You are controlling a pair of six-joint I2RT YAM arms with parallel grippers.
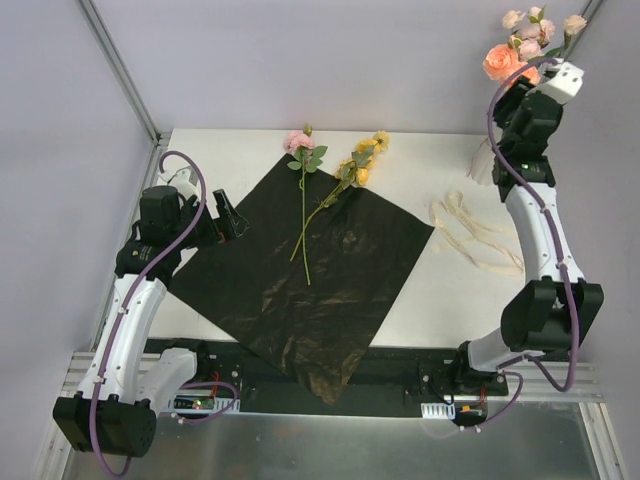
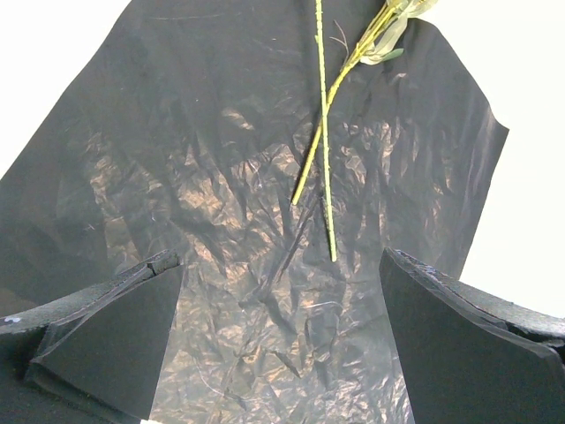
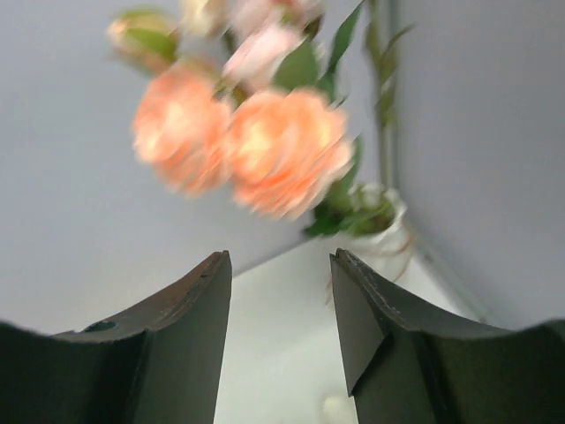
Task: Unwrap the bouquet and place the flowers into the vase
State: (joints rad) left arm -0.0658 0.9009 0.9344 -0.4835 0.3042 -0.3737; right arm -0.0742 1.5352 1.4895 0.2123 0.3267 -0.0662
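The bouquet is unwrapped: its black sheet [image 1: 310, 270] lies flat on the table. On the sheet rest a pink flower [image 1: 298, 141] and a yellow flower [image 1: 365, 155], their green stems [image 2: 325, 159] crossing. Peach and pink flowers [image 1: 503, 60] [image 3: 282, 146] stand in the white vase [image 3: 381, 223] at the back right corner. My right gripper [image 3: 281, 256] [image 1: 512, 92] is half open just in front of that vase, nothing between its fingers. My left gripper [image 2: 281, 256] [image 1: 232, 222] hangs open over the sheet's left part, short of the stem ends.
A cream ribbon [image 1: 480, 235] lies loose on the white table right of the sheet. Grey walls close in the back and both sides, with a metal post [image 1: 120, 70] at the back left. The sheet's front corner hangs over the near table edge [image 1: 330, 385].
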